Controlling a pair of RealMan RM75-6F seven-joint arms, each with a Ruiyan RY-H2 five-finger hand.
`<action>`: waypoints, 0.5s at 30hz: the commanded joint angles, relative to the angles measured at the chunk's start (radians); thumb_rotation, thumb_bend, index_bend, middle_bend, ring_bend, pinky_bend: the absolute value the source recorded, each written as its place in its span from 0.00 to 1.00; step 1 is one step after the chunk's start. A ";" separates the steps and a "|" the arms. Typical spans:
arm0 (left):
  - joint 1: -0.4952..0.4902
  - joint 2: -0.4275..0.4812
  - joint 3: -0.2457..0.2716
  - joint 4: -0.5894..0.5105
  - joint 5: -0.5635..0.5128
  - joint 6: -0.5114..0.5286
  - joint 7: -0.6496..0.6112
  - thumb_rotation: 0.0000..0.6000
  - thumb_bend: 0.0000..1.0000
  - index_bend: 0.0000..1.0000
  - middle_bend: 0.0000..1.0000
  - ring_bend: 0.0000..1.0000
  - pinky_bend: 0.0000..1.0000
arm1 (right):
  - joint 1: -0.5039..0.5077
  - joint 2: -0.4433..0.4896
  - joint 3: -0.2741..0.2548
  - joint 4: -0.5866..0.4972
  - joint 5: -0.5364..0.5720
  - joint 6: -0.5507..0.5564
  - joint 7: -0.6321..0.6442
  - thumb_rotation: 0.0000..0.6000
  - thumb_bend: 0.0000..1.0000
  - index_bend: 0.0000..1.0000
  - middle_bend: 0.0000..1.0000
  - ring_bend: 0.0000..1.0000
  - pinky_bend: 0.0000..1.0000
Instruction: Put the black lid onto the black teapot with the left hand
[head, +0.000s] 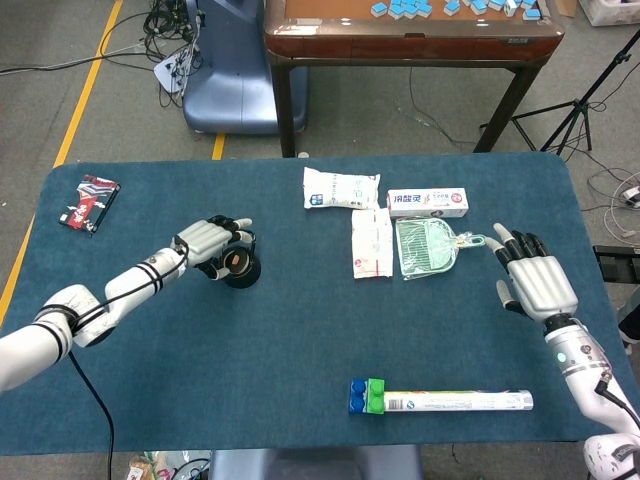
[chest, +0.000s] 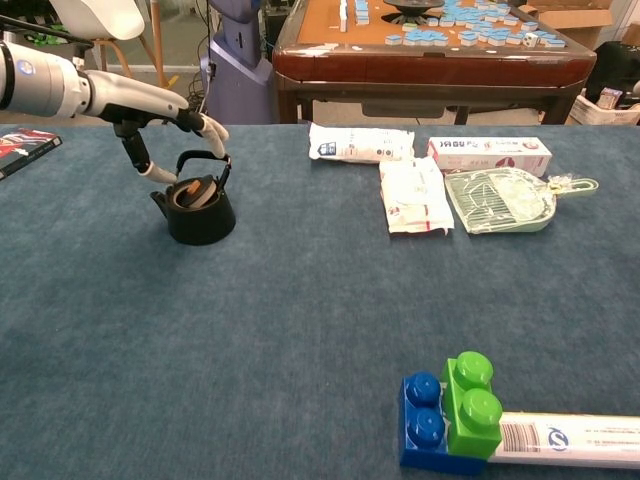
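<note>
The black lid (chest: 193, 192) lay tilted in the mouth of the black teapot (chest: 197, 213). The left hand (chest: 165, 115) hovered just above the teapot, fingers (chest: 213, 130) apart, holding nothing. Far from the teapot, the right hand (head: 535, 279) was spread open.

Chest view: the left hand (chest: 165, 115) is seen only in part, its arm cut off by the left picture edge, and the right hand does not appear in this view at all. The white tube (chest: 570, 440) behind the blue and green bricks (chest: 450, 412) runs off the right picture edge near the tabletop's front edge. The black lid (chest: 195, 192) sits tilted in the black teapot (chest: 198, 212) mouth; print on the packets near the far edge is unreadable.
</note>
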 joint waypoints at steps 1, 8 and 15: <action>0.023 0.031 -0.013 -0.052 -0.037 0.006 0.061 1.00 0.33 0.18 0.00 0.00 0.00 | -0.001 0.000 0.000 0.009 -0.023 -0.003 0.024 1.00 0.55 0.09 0.00 0.00 0.00; 0.060 0.069 -0.044 -0.141 -0.122 0.013 0.187 1.00 0.33 0.18 0.00 0.00 0.00 | -0.012 0.007 -0.008 0.026 -0.071 -0.002 0.075 1.00 0.55 0.09 0.00 0.00 0.00; 0.091 0.083 -0.067 -0.197 -0.192 0.025 0.299 1.00 0.33 0.19 0.00 0.00 0.00 | -0.024 0.017 -0.014 0.032 -0.103 0.003 0.108 1.00 0.55 0.09 0.00 0.00 0.00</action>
